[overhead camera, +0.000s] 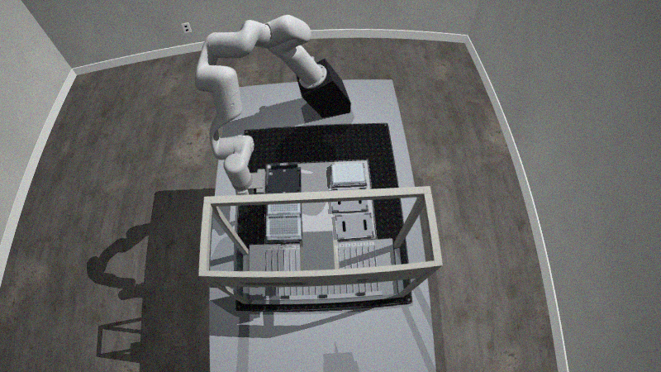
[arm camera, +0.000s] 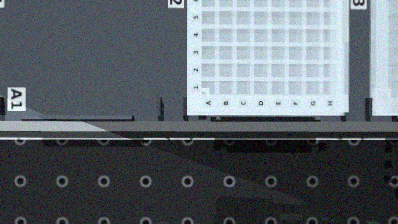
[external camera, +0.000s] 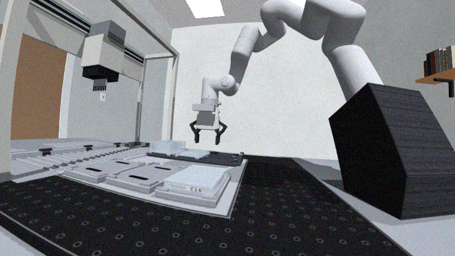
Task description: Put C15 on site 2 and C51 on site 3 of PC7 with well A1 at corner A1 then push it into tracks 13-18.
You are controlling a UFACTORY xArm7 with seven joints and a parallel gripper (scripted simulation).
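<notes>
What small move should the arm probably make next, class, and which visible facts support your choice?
Probably bring the open gripper down behind the handle end of carrier PC7, ready to push. C15 sits on site 2, the deep-well block C51 beyond it, site 1 is bare, and the carrier lies short of the rails.
</notes>
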